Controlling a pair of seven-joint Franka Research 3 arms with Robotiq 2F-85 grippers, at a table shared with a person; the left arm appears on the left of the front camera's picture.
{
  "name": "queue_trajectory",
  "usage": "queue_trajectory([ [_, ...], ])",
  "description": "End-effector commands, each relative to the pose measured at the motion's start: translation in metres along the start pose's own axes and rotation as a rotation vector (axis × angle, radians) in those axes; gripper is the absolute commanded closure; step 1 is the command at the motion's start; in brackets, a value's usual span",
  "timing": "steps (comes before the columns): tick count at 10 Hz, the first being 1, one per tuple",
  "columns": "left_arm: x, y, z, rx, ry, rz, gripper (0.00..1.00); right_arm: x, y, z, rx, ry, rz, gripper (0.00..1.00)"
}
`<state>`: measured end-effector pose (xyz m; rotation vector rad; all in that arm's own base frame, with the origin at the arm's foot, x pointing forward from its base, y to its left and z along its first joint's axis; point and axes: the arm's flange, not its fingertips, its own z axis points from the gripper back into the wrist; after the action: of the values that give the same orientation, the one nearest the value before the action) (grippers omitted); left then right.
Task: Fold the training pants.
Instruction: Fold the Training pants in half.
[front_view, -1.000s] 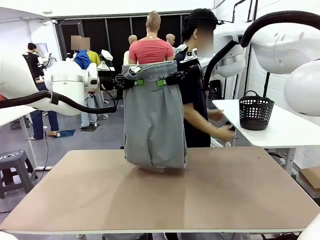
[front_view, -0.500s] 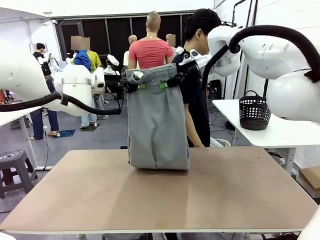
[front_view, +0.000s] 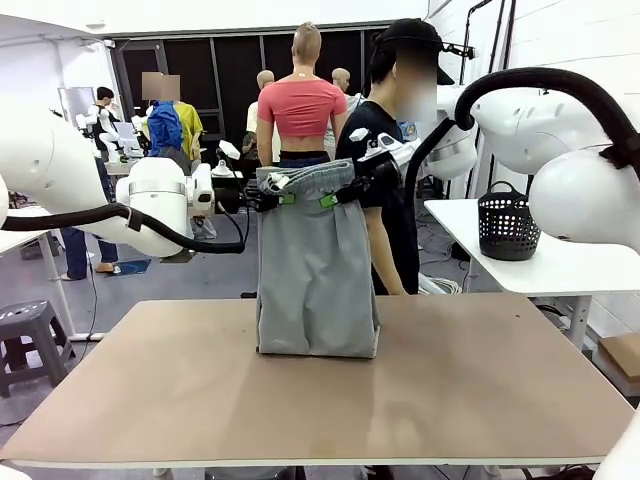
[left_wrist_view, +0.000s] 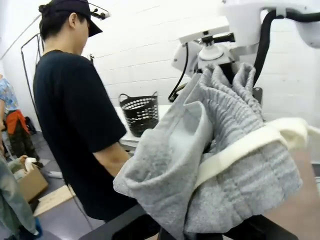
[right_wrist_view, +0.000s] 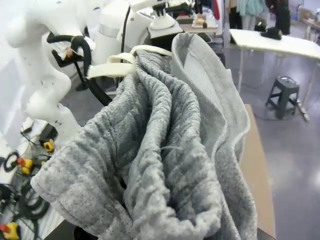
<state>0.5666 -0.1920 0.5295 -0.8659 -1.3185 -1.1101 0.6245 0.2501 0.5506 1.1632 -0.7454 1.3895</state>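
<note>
Arms level at mid-frame: left gripper (front_view: 284, 197) & right gripper (front_view: 330, 198) both clamped on training pants (front_view: 316, 280) waistband, hems touching table (front_view: 450, 390).

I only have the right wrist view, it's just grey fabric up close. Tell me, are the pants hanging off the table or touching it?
Observer: From the front, the training pants hang upright from the waistband, their lower edge resting on the table.
Operator: Who's holding the other end of the waistband?
Observer: The left gripper is shut on one end, the right gripper on the other, both level above the table.
Operator: Anyone near the far side?
Observer: A person in a black T-shirt stands just behind the pants, beside a white table with a black basket.
</note>
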Motion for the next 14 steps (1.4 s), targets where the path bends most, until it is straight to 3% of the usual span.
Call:
queue_trajectory([
  [1, 0.008, -0.031, 0.02, -0.069, -0.02, 0.149, 1.0, -0.015, 0.038, -0.004, 0.034, -0.066, -0.171, 1.0],
  [4, -0.02, -0.056, 0.031, -0.105, 0.0, 0.312, 1.0, -0.057, 0.063, -0.023, 0.044, -0.074, -0.357, 1.0],
  [7, -0.062, -0.07, 0.032, -0.08, -0.008, 0.421, 1.0, -0.091, 0.076, -0.047, 0.04, -0.086, -0.407, 1.0],
  [8, -0.059, -0.071, 0.032, -0.09, -0.022, 0.395, 1.0, -0.083, 0.081, -0.048, -0.012, -0.039, -0.369, 1.0],
  [9, -0.065, -0.074, 0.024, -0.107, 0.03, 0.381, 1.0, -0.088, 0.066, -0.045, 0.061, -0.072, -0.403, 1.0],
  [13, -0.072, -0.077, 0.024, -0.107, 0.032, 0.395, 1.0, -0.09, 0.069, -0.048, 0.045, -0.063, -0.404, 1.0],
  [14, -0.07, -0.081, 0.024, -0.11, 0.047, 0.441, 1.0, -0.098, 0.067, -0.051, 0.078, -0.081, -0.464, 1.0],
])
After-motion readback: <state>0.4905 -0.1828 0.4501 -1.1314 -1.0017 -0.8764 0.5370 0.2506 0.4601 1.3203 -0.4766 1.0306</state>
